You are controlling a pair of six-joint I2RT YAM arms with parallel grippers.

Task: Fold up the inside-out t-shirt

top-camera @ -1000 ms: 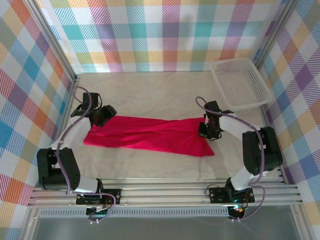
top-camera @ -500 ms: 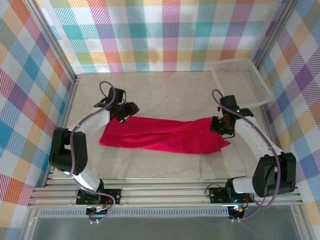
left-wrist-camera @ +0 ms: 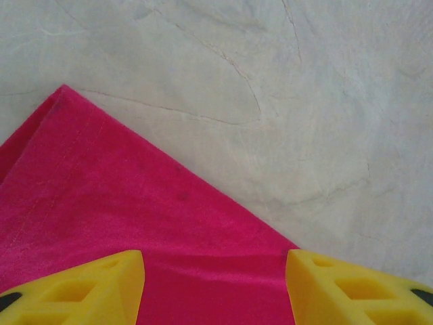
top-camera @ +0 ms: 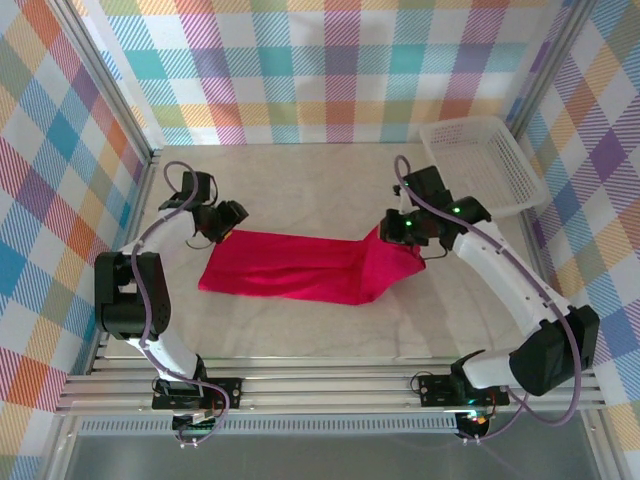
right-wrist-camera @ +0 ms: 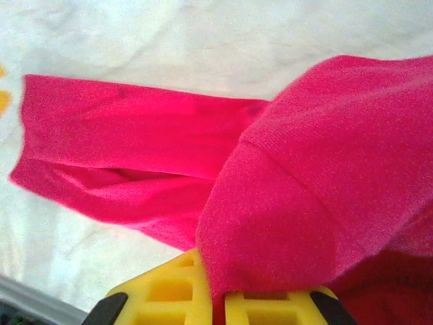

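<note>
Counter point(top-camera: 300, 185): pale cloth, carries all. T-shirt point(top-camera: 290, 272): long crimson band mid-counter, right end lifted, likely for folding leftward. Right claw point(right-wrist-camera: 218, 301): closed, pinching that end; tips buried in fabric. Left claw point(left-wrist-camera: 215, 288): jaws apart above far-left corner, gripping nothing; seams hard to make out

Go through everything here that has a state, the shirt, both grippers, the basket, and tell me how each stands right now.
t-shirt: lying in a long strip, right end lifted and pinched.
left gripper: open, over the strip's left end, gripping nothing.
right gripper: shut on the t-shirt's right end.
basket: upright, empty.
</note>
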